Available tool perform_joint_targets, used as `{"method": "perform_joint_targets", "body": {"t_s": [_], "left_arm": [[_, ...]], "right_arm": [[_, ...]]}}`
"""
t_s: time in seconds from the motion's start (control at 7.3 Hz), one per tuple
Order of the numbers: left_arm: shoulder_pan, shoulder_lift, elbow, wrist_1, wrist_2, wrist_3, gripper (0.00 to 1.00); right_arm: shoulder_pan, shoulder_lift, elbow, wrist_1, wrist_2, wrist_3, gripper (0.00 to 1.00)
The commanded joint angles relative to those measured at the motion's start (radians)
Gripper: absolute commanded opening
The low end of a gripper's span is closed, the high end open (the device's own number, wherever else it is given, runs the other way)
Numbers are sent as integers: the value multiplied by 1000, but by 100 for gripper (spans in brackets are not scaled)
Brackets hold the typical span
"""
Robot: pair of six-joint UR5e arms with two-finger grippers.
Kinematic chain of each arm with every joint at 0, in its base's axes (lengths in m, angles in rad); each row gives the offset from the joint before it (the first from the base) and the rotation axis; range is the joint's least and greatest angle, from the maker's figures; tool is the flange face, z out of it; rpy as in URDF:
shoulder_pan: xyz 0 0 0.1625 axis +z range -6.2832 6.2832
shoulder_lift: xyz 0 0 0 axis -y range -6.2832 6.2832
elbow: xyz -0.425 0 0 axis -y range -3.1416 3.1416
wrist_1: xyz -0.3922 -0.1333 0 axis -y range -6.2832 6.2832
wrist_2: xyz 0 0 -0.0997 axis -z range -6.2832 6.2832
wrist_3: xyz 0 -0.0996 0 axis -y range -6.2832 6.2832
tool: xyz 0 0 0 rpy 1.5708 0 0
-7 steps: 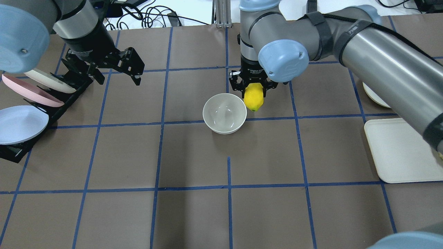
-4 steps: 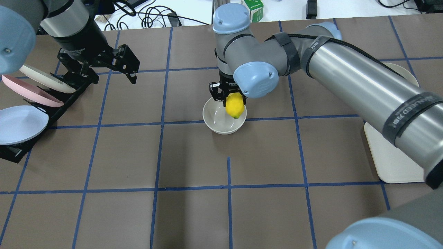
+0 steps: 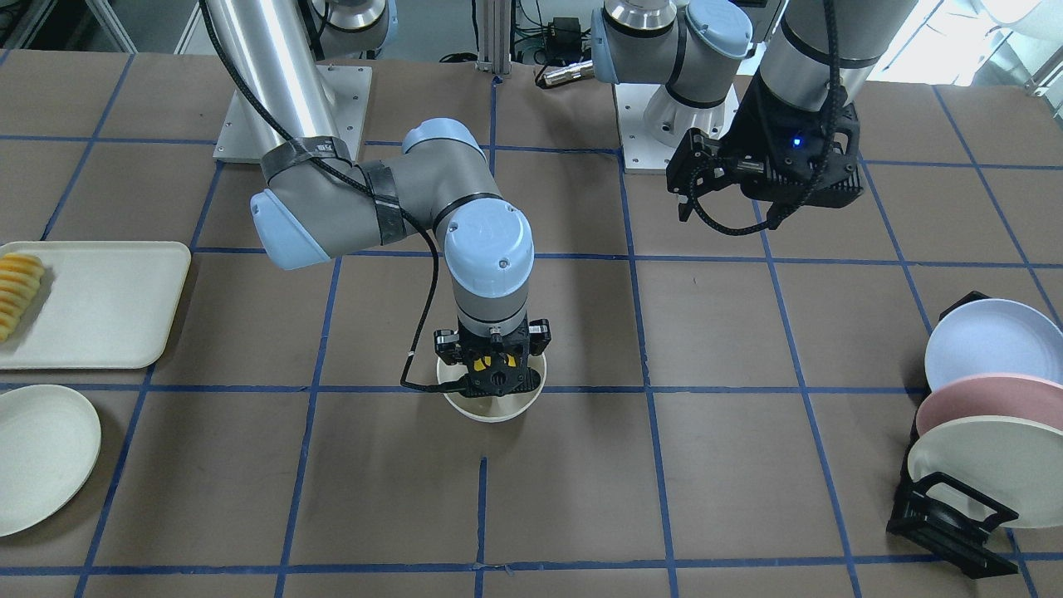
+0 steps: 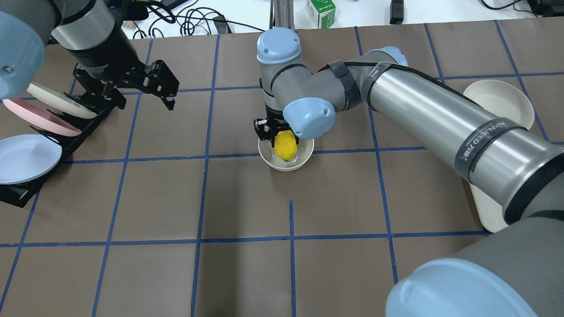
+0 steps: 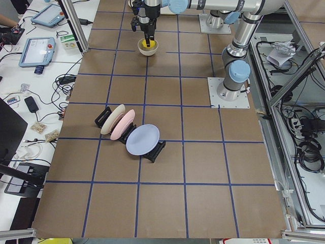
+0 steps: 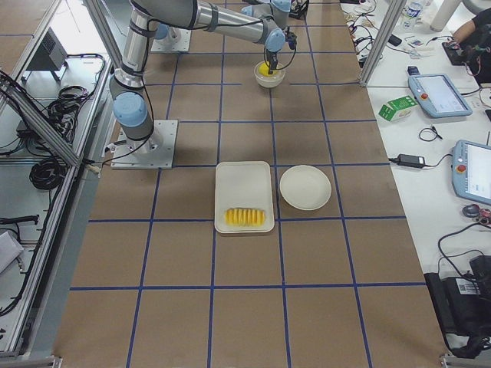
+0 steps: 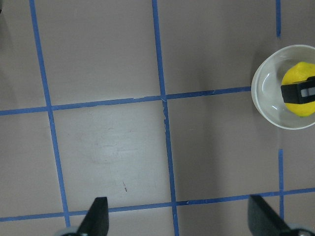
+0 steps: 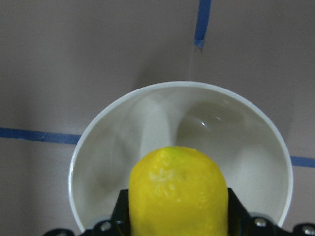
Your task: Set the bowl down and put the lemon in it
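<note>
The cream-white bowl stands upright near the table's middle; it also shows in the front view and the left wrist view. My right gripper is shut on the yellow lemon and holds it point-down inside the bowl's opening. In the right wrist view the lemon hangs over the bowl's inside wall; I cannot tell whether it touches the bottom. My left gripper is open and empty, high at the far left, well away from the bowl.
A black rack with white, pink and pale blue plates stands at the left edge. A cream tray with sliced yellow-orange food and a flat cream plate lie on my right side.
My right gripper has carried the lemon leftward from beside the bowl to over it and lowered it into the opening. My left gripper has drawn back a little.
</note>
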Motion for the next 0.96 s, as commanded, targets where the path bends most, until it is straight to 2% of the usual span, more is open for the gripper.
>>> {"method": "perform_joint_targets", "body": {"t_s": [0.0,0.14,0.27,0.55,0.82], "left_arm": [[-1,-10,2,0,13,1,100],[-1,-7,2,0,13,1,100],[-1,2,-1,-1,13,1,100],[-1,-1,4,-1,11,-2,100],[-2,5,2,-7,11,-2,100]], "right_arm": [[0,5,29,-69,-1,-9,55],[-1,4,27,-71,-4,-12,81],[-1,-1,26,-69,-13,-12,100],[-18,-57,30,-52,-19,-14,100],[-72,-146,27,58,-24,-12,100]]}}
